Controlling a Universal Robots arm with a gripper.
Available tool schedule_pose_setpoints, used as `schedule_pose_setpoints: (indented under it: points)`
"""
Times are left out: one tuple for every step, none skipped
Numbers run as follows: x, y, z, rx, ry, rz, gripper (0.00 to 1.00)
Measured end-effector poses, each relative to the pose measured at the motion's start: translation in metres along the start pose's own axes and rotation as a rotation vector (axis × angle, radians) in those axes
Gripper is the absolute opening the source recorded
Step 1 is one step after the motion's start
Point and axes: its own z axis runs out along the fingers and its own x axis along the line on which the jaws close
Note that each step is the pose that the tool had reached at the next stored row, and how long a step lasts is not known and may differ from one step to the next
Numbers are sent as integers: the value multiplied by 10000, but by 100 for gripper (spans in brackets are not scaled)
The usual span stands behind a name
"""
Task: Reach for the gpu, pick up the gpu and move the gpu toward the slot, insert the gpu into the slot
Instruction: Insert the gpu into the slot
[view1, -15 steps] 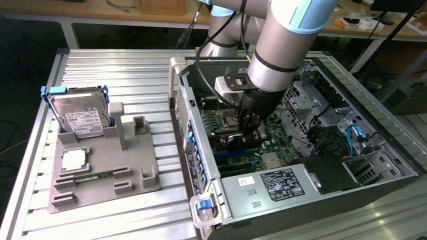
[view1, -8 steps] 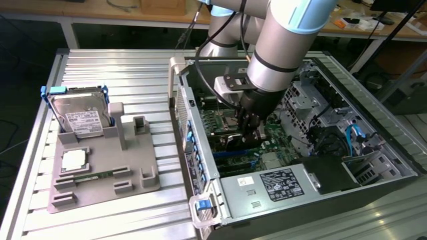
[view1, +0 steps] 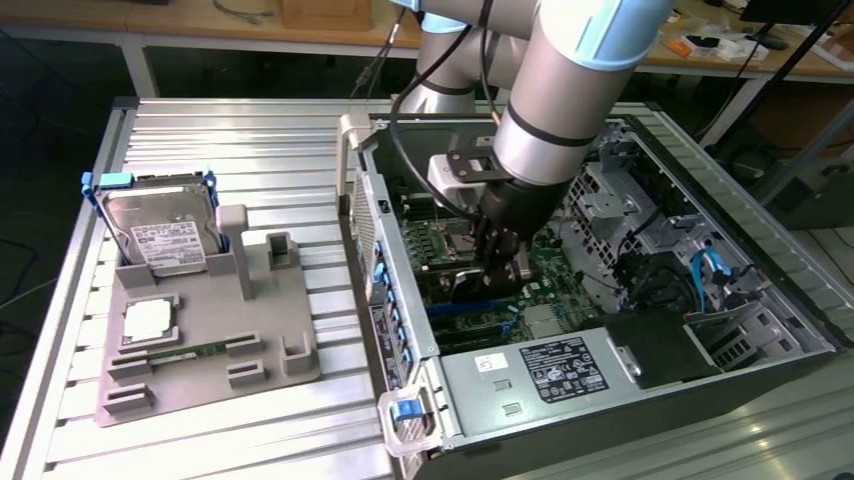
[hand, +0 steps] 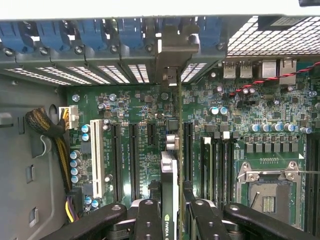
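One open PC case (view1: 747, 300) lies on its side on the ribbed aluminium tabletop (view1: 227, 140), sheet-metal walls, perforated grille panel, row of blue plastic bracket clips along the rear edge. Arm (view1: 574, 90): smooth grey cylinders with a light-blue cap, reaching down into the case; upper links cut off by the frame.

Motherboard (hand: 240, 130) green, dense with small silver capacitors; long black slots run in parallel, one white slot (hand: 97, 157) among them, square metal CPU socket (hand: 267, 187) off to one side.

Grey moulded fixture tray (view1: 200, 330) sits on the tabletop at the exterior view's left, carrying a silver boxy hard drive (view1: 160, 235) upright in a blue-handled caddy, plus a square CPU (view1: 147, 320) and a slim memory stick (view1: 187, 352).

Gripper (hand: 170, 215): black fingers (hand: 147, 220) closed on the gpu (hand: 169, 195), held edge-on over the board between slot rows. Wrist view shows just its thin top edge with a logo; fan and green board hidden. Metal end bracket (hand: 172, 50) sits up at the rear clip row.

Blue slot (view1: 467, 307) is partly visible under the gripper in the exterior view; whether the card is seated, can't tell.
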Motion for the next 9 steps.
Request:
schedule_pose_setpoints:
  points:
    - [0, 0, 4, 0, -1, 0, 27]
    - [0, 0, 7, 1, -1, 0, 27]
    - [0, 0, 10, 1, -1, -1, 27]
    - [0, 0, 12, 0, -1, -1, 27]
    - [0, 0, 14, 0, -1, 0, 27]
    - [0, 0, 16, 1, -1, 0, 27]
    - [0, 0, 18, 0, -1, 0, 27]
    - [0, 0, 20, 1, -2, 0, 27]
    - [0, -1, 22, 1, -1, 0, 27]
